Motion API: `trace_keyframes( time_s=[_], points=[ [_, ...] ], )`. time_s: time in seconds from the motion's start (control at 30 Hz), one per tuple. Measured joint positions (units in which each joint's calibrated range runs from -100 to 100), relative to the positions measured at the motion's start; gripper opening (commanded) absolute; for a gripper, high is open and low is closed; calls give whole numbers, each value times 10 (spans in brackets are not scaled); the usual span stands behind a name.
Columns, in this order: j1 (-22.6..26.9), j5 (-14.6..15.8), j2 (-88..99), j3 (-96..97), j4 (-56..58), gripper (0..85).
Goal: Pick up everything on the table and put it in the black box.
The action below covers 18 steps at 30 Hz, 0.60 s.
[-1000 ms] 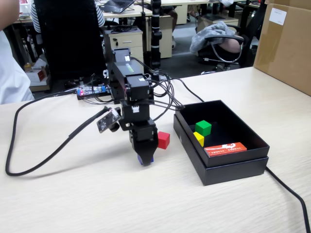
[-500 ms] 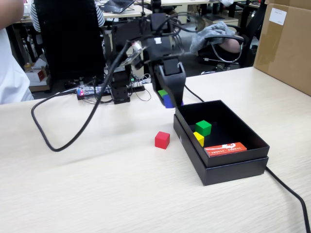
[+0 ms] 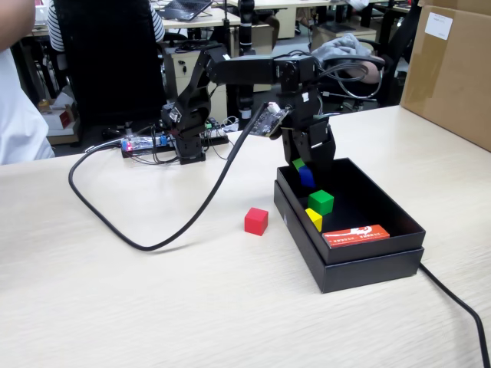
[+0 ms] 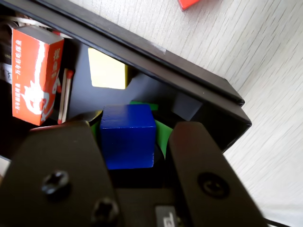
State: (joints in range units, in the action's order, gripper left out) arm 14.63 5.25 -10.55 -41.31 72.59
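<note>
One small glossy blue cube point(image 4: 128, 136) is being pinched by the black gripper point(image 3: 305, 173) over the shallow matte black cardboard box point(image 3: 368, 262), right of centre in the fixed view. Green point(image 3: 321, 202) and yellow point(image 3: 314, 220) cubes are lying inside; the red cube point(image 3: 256, 221) is sitting on the pale wood-grain table point(image 3: 153, 307).

the orange-red matchbox point(image 4: 34, 75) in the shallow matte black cardboard box point(image 4: 199, 80) has white marks and a line of small signs down its edge, too small to read. the white paper label point(image 3: 438, 25) on the big brown carton point(image 3: 449, 73) is blurred. no words or numbers can be read anywhere.
</note>
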Motion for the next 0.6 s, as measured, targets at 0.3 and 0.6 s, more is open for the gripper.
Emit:
trace_keyframes(
  time_s=[0.3,0.6],
  points=[
    [-5,0,-35,27,-1,129],
    [-1,7,-43,37,-3,290]
  ],
)
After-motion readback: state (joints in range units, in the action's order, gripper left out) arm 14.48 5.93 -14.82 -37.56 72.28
